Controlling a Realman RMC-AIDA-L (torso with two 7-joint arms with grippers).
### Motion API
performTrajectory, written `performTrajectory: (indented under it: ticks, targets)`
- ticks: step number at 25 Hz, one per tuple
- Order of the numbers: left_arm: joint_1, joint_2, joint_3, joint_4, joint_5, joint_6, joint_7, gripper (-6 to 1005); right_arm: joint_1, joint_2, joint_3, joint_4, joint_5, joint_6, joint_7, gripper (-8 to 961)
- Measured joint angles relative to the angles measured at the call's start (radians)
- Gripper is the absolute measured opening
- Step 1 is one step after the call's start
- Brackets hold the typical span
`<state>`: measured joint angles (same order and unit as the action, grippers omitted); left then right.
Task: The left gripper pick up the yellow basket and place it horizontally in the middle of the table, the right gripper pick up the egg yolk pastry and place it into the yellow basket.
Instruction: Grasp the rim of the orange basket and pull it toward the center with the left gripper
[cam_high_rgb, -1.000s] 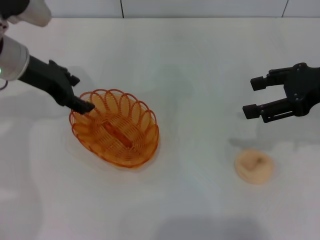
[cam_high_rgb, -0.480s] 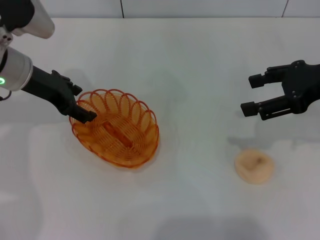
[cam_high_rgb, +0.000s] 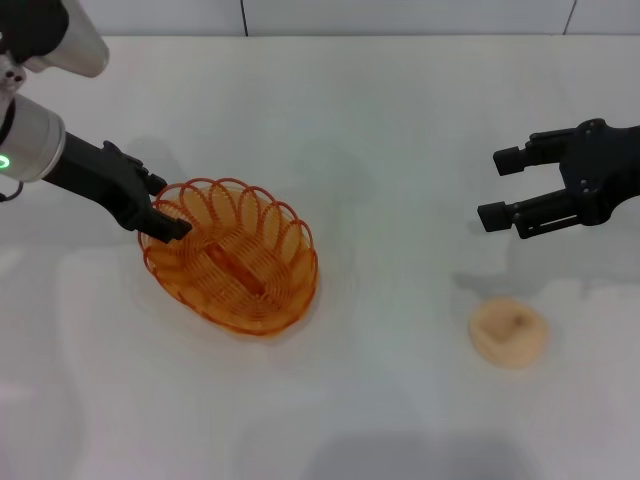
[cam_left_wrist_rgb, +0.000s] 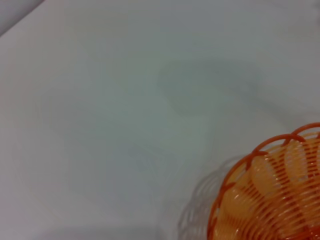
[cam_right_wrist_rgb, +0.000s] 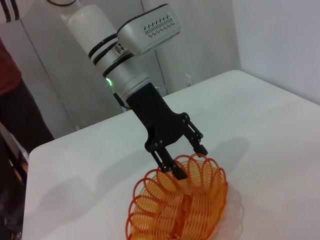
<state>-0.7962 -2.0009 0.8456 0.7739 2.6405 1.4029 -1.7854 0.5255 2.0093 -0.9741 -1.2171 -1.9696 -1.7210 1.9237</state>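
Item 1, yellow basket (cam_high_rgb: 232, 256): you find it on the white desk (cam_high_rgb: 380, 130) at left-centre of the head frame, resting upright. Its long axis runs diagonally from upper left to lower right, not level across the frame, so by my reading it is not yet laid horizontally at mid-desk.

Item 2, left claw (cam_high_rgb: 165, 218): it enters from the upper left and sits at the basket's upper-left rim. In the right wrist picture the left claw (cam_right_wrist_rgb: 189, 160) shows its fingers parted, one fingertip dipping inside the rim and the other above it; you see nothing pinched.

Item 3, egg yolk pastry (cam_high_rgb: 509, 332): it lies alone at lower right of the head frame, well apart from the basket.

Item 4, right claw (cam_high_rgb: 500, 187): it hovers at the right edge, spread wide and empty, directly above the pastry in the frame.

Key relation: the basket lies to the lower right of the left claw, and the rim sits between its fingers. The left arm is far nearer to it.
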Motion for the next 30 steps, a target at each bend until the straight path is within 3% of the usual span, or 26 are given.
performTrajectory:
  ticks: [2, 7, 30]
  targets:
    - [-0.004, 0.002, -0.002, 0.0, -0.001, 0.002, -0.001, 884, 0.002, 0.0, 0.0, 0.001, -0.001, 0.0, 0.002, 842]
    - [-0.013, 0.008, -0.003, 0.0, -0.001, 0.004, -0.002, 676, 0.006, 0.0, 0.0, 0.001, -0.002, 0.0, 0.012, 842]
    - [-0.014, 0.005, 0.004, -0.028, 0.004, -0.017, -0.011, 486, 0.034, -0.003, 0.0, 0.023, -0.018, 0.009, 0.014, 842]
